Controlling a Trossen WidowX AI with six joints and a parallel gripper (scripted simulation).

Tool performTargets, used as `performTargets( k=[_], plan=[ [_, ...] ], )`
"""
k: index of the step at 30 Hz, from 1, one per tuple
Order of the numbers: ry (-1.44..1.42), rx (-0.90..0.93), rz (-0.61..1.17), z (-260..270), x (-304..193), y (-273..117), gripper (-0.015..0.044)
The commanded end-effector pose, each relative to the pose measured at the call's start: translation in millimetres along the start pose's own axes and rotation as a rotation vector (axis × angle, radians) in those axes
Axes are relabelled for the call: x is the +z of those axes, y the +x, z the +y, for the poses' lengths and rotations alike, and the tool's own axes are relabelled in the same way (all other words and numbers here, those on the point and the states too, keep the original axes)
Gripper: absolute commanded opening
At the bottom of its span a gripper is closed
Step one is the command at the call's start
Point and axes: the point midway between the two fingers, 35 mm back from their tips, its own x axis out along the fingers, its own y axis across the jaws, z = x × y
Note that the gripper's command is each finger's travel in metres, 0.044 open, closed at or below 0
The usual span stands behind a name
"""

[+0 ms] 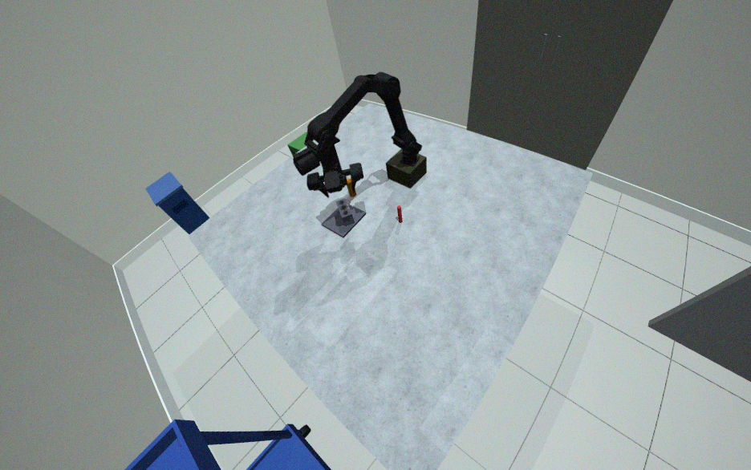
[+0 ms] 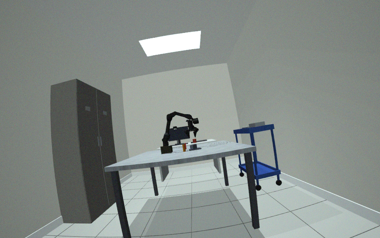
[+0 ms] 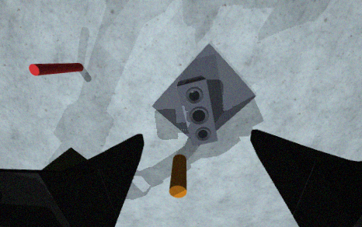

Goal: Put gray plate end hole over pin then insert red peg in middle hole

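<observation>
From here, the black end effector (image 1: 340,188) (image 2: 191,136) (image 3: 196,137) gapes empty above the gray three-holed plate (image 1: 343,207) (image 2: 193,146) (image 3: 196,105). The red cylindrical peg (image 1: 399,214) (image 2: 185,146) (image 3: 58,68) stands upright, farther from the desk's (image 1: 443,332) (image 2: 179,159) (image 3: 311,97) green-box (image 1: 297,143) edge.

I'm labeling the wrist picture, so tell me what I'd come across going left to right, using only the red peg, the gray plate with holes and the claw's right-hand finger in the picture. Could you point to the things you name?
Red peg (image 3: 58,68), gray plate (image 3: 210,104), claw finger (image 3: 307,175).
</observation>
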Motion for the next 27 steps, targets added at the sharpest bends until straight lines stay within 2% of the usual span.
performTargets(
  k=[1,11,27],
  plan=[
    [0.295,0.003,0.001,29.5,20.0,-2.5,0.044],
    [1.026,0.009,0.003,101.5,53.2,-3.4,0.044],
    [1.63,0.017,0.008,168.5,64.4,-2.4,0.044]
  ],
)
